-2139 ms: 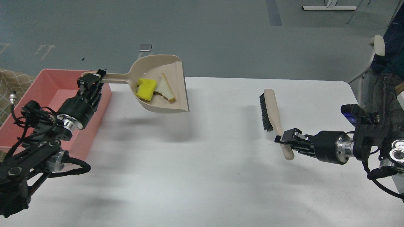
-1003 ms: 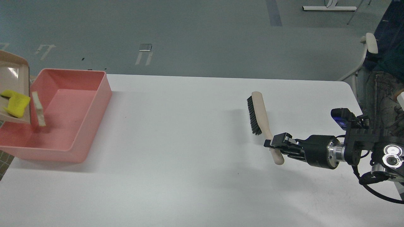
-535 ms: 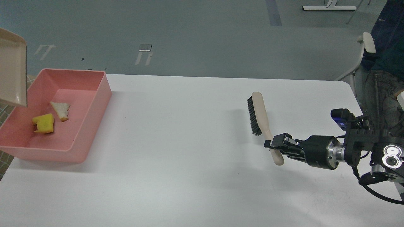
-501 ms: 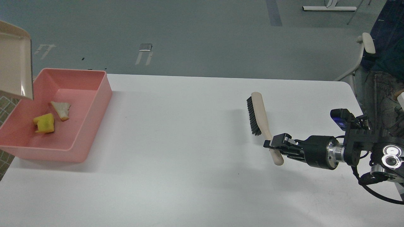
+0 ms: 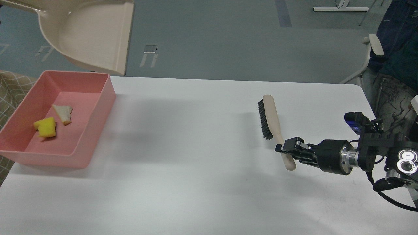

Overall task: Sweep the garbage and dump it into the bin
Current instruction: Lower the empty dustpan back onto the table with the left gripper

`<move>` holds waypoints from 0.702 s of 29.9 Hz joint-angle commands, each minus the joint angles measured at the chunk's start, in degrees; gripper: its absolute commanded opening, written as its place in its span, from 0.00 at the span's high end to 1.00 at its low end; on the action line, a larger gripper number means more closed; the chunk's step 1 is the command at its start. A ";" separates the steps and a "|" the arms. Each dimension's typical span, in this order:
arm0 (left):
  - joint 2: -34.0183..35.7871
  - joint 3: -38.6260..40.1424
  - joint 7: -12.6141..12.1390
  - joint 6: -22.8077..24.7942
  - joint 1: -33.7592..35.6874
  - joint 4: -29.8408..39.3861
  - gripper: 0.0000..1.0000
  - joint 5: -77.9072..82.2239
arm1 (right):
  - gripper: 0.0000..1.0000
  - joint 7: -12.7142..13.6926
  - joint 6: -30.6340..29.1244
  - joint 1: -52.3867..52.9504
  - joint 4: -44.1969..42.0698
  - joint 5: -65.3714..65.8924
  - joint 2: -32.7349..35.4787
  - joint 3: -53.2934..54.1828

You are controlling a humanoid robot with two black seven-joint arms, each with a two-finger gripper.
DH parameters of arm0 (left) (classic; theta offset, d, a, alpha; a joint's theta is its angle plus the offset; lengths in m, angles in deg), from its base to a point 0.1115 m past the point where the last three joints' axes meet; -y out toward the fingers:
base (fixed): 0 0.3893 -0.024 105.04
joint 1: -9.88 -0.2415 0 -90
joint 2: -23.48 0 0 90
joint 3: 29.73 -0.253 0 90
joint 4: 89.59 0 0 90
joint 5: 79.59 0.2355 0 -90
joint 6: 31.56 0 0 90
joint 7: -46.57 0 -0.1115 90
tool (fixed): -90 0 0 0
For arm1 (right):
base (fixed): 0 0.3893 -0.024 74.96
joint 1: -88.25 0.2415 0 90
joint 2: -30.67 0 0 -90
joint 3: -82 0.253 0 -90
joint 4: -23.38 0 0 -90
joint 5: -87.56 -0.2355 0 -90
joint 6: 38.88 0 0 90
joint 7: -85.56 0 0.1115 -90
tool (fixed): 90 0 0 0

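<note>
The pink bin stands at the table's left edge. The yellow spongy chunk and the white bread slice lie on its floor. The beige dustpan hangs empty in the air above the bin's far side, its handle running off the top left. My left gripper is out of view. My right gripper is shut on the handle of the beige brush, whose black bristles face left, held just above the table at the right.
The white table stretches between the bin and the brush. A chair and a seated person are past the table's right edge. Patterned beige fabric lies left of the bin.
The dustpan tipped over the bin, and the yellow chunk and bread slice dropped into it. The emptied dustpan has since swung up and to the right. The right arm and brush barely moved.
</note>
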 commanded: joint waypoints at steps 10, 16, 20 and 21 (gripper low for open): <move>-23.55 -5.38 -5.14 -10.62 -0.12 4.46 1.00 20.59 | 1.00 -2.19 -0.84 -0.75 -0.51 -0.01 2.62 -0.10; -33.22 -11.27 -5.05 -15.72 -0.12 2.44 1.00 26.39 | 1.00 -3.51 -0.84 -0.84 -0.52 -0.01 4.46 -0.10; -37.35 -11.53 -4.88 -17.83 -0.73 -1.94 1.00 29.65 | 1.00 -4.12 -0.84 -1.19 -0.52 0.52 5.87 -0.36; -37.88 -11.54 -4.79 -17.92 -0.82 -2.56 1.00 29.91 | 1.00 -4.30 -0.84 -1.28 -0.51 0.70 5.96 -0.45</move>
